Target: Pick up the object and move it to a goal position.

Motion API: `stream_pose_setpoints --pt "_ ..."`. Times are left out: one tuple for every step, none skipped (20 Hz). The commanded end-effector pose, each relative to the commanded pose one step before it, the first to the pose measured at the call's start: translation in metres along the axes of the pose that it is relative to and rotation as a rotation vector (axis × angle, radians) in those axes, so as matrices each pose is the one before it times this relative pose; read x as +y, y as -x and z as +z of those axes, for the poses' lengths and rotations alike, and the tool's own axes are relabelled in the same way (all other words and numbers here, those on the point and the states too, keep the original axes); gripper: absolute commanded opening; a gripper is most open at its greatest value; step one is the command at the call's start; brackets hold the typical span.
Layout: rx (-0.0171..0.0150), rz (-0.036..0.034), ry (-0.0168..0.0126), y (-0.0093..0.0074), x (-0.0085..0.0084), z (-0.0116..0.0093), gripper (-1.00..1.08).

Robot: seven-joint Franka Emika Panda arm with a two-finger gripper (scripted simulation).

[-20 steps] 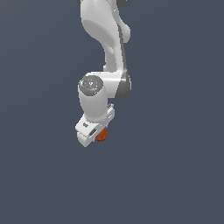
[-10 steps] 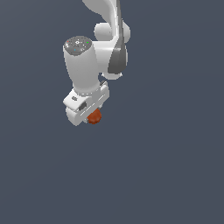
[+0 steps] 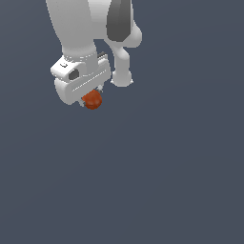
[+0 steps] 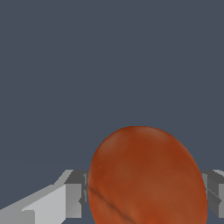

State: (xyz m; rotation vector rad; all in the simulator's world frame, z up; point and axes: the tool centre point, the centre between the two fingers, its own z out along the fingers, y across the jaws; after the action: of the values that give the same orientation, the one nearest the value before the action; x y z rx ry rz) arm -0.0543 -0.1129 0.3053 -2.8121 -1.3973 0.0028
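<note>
The object is a small orange-red mottled ball (image 3: 92, 99). It sits under the white hand of my arm, held between the fingers of my gripper (image 3: 91, 99), high in the exterior view and left of centre. In the wrist view the ball (image 4: 146, 177) fills the space between the two grey fingers (image 4: 75, 192), which press on it from both sides. The fingertips show at either side of the ball in the exterior view.
The white arm (image 3: 81, 24) with a dark grey joint cover (image 3: 118, 19) comes down from the top of the exterior view. The background is a plain dark grey-blue surface (image 3: 167, 181) with no other objects in view.
The arm has carried the ball upward and slightly toward the exterior view's left. The wrist has turned, and the ball stays in the gripper.
</note>
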Motion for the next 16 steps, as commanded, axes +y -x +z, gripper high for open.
stream_pose_setpoints --pt "0.00178 -0.00031 0.00153 0.01423 -0.00640 -0.02779 -1.00" --pt "0.00066 -0.00016 -0.00015 0.00552 -0.00227 -0.01034 -1.00" --pt "0.00000 0.00000 0.00000 0.00526 -0.00220 -0.01003 -1.00" --pt "0.00000 0.00000 0.00000 0.00513 -0.00210 -0.00979 -1.00" --pt "0.00067 -0.00012 -0.00012 0.00517 -0.00198 -0.00962 -1.00" --pt "0.00000 0.00000 0.00000 0.00483 -0.00190 -0.00923 -1.00" --pt "0.00000 0.00000 0.00000 0.00465 -0.00180 -0.00887 -1.00" --pt "0.00000 0.00000 0.00000 0.00444 -0.00170 -0.00846 -1.00" --pt "0.00000 0.00000 0.00000 0.00423 -0.00159 -0.00804 -1.00" --pt "0.00000 0.00000 0.00000 0.00402 -0.00144 -0.00765 -1.00" --pt "0.00000 0.00000 0.00000 0.00381 -0.00128 -0.00724 -1.00" --pt "0.00000 0.00000 0.00000 0.00355 -0.00112 -0.00676 -1.00" --pt "-0.00044 0.00046 0.00027 0.00333 -0.00100 -0.00631 -1.00" --pt "0.00000 0.00000 0.00000 0.00303 -0.00086 -0.00575 -1.00" --pt "0.00000 0.00000 0.00000 0.00276 -0.00077 -0.00523 -1.00" --pt "-0.00058 0.00031 0.00020 0.00238 -0.00072 -0.00471 -1.00"
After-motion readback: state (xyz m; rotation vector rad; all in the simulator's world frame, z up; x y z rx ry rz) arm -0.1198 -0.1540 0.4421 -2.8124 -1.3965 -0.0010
